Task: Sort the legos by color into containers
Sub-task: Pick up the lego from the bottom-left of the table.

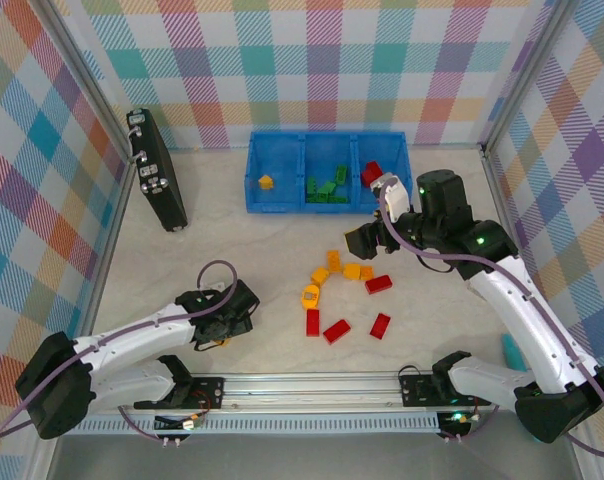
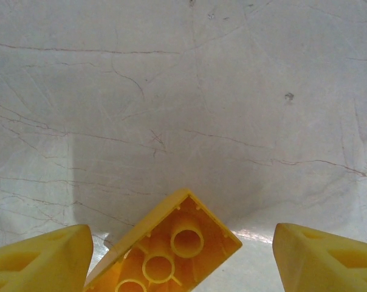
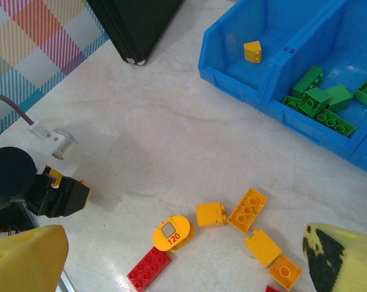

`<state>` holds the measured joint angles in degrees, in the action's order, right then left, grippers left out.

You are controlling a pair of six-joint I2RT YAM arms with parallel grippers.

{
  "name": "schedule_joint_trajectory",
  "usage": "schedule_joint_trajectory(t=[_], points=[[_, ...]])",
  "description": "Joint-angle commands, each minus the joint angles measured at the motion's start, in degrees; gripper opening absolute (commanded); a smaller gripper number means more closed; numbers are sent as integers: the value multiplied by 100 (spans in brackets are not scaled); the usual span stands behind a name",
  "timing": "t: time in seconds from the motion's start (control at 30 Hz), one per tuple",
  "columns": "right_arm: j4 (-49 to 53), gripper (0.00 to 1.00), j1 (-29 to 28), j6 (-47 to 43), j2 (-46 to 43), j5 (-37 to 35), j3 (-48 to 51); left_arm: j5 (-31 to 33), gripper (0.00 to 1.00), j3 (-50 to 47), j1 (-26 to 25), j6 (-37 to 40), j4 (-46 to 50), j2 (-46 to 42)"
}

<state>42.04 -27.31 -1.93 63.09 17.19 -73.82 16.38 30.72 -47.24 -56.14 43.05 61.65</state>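
I count four red, five orange legos [image 1: 352, 270] at surface [image 1: 232, 245] centre. Containers [image 1: 282, 205]: one orange left, several green middle, red right. Left tool [image 2: 180, 234] released around orange brick [image 2: 165, 252]; right tool [image 3: 185, 234] released.

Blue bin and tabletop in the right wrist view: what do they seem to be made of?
Blue bin: moulded plastic, semi-gloss, judging by the even colour, ribbed rim and soft highlights. Tabletop: smooth, pale, marble-look surface with thin veins and a faint sheen. It could be stone, laminate or printed film; the look leaves that open.
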Motion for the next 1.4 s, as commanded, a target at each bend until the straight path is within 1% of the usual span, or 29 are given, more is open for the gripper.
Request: schedule_joint_trajectory(t=[0.0, 0.27, 0.5, 0.7, 0.83, 0.9, 1.23, 1.37], points=[[-61, 99, 33, -35, 19, 65, 5, 156, 78, -101, -75, 39, 16, 134], [-63, 99, 33, -55, 45, 21, 3, 8, 76, -155, -243, 71, -33, 333], [-108, 99, 33, -35, 75, 39, 16, -161, 73, -338, -406, -103, -254, 502], [-78, 99, 29, -68, 70, -31, 1, -218, 65, -306, -479, -121, -441, 682], [-73, 99, 33, -54, 71, -32, 24, -190, 55, -187, -488, -24, -499, 833], [-64, 99, 33, -56, 72, -45, 17, -176, 53, -92, -492, 45, -511, 928], [46, 99, 33, -145, 29, -145, 22, -56, 34, 450, -488, 486, -640, 1584], [133, 99, 33, -196, -64, -232, 34, 43, 25, 931, -488, 855, -582, 2016]])
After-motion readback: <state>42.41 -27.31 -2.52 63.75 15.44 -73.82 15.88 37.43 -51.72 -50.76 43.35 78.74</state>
